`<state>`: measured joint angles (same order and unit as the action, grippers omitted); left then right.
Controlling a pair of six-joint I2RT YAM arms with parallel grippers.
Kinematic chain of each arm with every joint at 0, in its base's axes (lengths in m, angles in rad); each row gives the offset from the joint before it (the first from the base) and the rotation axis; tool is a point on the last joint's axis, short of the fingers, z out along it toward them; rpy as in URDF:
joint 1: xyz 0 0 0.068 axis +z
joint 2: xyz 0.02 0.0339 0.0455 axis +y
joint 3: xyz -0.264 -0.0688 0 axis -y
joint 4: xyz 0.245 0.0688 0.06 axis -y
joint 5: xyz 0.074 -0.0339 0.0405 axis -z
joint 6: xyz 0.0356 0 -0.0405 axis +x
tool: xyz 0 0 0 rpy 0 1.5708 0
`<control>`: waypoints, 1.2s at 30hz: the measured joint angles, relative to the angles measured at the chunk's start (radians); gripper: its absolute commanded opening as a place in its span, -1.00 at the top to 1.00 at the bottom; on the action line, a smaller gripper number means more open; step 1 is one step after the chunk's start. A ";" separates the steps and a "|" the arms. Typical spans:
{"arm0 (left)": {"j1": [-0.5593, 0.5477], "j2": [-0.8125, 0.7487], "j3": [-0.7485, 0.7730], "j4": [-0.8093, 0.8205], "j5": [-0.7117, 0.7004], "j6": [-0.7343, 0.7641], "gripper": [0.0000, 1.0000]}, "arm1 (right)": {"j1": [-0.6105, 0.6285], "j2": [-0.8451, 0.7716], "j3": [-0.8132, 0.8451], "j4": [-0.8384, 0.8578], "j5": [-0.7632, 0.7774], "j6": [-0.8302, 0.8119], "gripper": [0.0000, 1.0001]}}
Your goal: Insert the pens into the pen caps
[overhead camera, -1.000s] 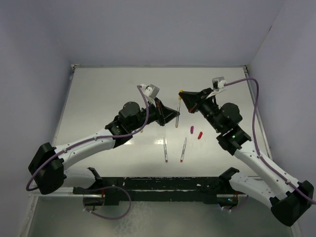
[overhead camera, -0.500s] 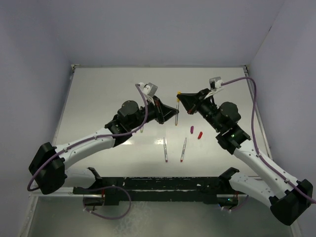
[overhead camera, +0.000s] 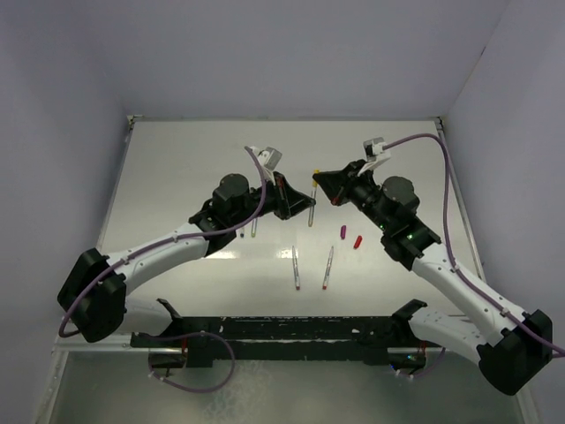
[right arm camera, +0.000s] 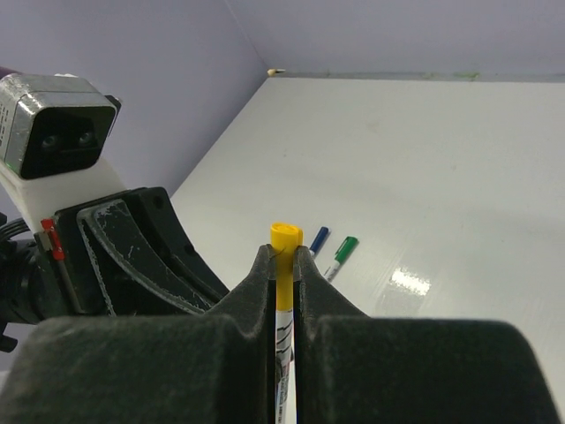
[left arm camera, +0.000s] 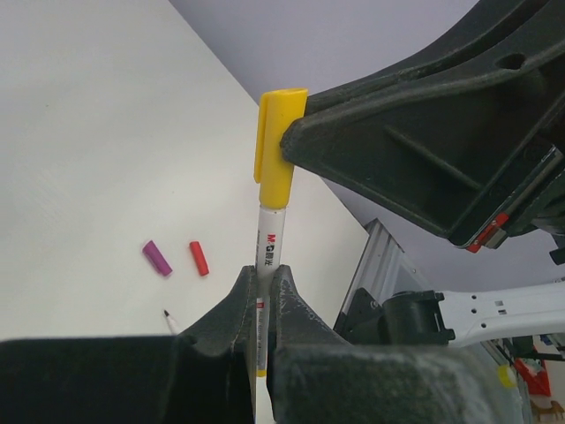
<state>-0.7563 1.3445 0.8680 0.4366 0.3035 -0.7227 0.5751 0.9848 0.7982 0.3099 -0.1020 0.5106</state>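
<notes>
My left gripper (overhead camera: 308, 204) is shut on a pale pen (overhead camera: 311, 215) and holds it above the table; its jaws clamp the barrel in the left wrist view (left arm camera: 265, 274). My right gripper (overhead camera: 317, 177) is shut on the yellow cap (overhead camera: 315, 174). The yellow cap (left arm camera: 277, 146) sits on the top end of the pen (left arm camera: 267, 243). In the right wrist view the gripper (right arm camera: 283, 253) pinches the cap (right arm camera: 284, 238), with the pen's barrel between the fingers. Two uncapped pens (overhead camera: 296, 268) (overhead camera: 327, 268) lie near the front. A purple cap (overhead camera: 342, 232) and a red cap (overhead camera: 358, 240) lie beside them.
A blue-capped pen (right arm camera: 318, 239) and a green-capped pen (right arm camera: 343, 251) lie side by side on the white table (overhead camera: 177, 168), partly under the left arm. The purple cap (left arm camera: 156, 258) and the red cap (left arm camera: 199, 257) show below the held pen. Walls enclose the table.
My right gripper has moved left and down with the yellow cap, onto the top of the pen. My left gripper has shifted slightly left with the pen.
</notes>
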 measured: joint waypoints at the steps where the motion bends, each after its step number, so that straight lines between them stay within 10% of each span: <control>1: 0.003 0.002 0.000 -0.005 0.005 0.000 1.00 | 0.000 0.003 0.000 -0.003 -0.002 0.002 1.00; 24: 0.098 0.083 0.078 -0.089 0.142 0.001 1.00 | -0.006 0.063 0.006 -0.013 0.001 -0.002 1.00; 36: 0.186 0.060 0.158 0.103 -0.003 -0.019 1.00 | 0.047 0.109 -0.016 -0.262 -0.081 -0.006 1.00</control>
<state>-0.5705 1.4044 1.0260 0.5400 0.3004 -0.7418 0.6224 1.0943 0.7818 0.0479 -0.1833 0.5045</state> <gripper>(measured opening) 0.030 0.004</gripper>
